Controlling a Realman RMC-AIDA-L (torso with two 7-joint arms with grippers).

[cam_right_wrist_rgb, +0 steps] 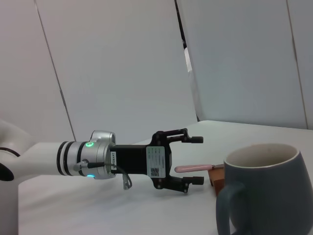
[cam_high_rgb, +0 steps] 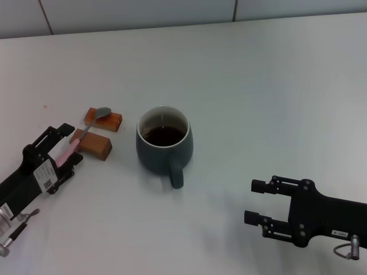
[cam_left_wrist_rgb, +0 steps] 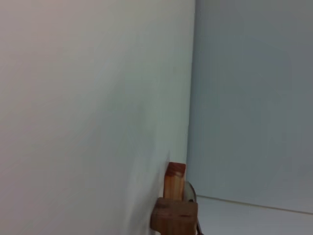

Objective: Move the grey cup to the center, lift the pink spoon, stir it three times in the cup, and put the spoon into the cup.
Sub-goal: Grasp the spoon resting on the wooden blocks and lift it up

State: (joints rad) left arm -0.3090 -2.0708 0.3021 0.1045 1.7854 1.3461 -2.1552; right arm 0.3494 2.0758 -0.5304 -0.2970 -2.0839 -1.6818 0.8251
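The grey cup (cam_high_rgb: 163,150) stands mid-table with dark liquid inside and its handle toward me; it also shows in the right wrist view (cam_right_wrist_rgb: 266,193). The pink spoon (cam_high_rgb: 86,130) lies across two brown wooden blocks (cam_high_rgb: 94,143), with its silver bowl on the far block. My left gripper (cam_high_rgb: 73,144) is open, low on the table, its fingers on either side of the pink handle's end. The right wrist view shows this gripper (cam_right_wrist_rgb: 198,160) with the handle (cam_right_wrist_rgb: 192,168) between the fingers, near the lower one. My right gripper (cam_high_rgb: 252,201) is open and empty, right of the cup and nearer to me.
The two brown blocks (cam_left_wrist_rgb: 175,196) fill the low part of the left wrist view, with a bit of spoon metal (cam_left_wrist_rgb: 191,195) beside them. The white table (cam_high_rgb: 275,86) stretches back to a tiled wall.
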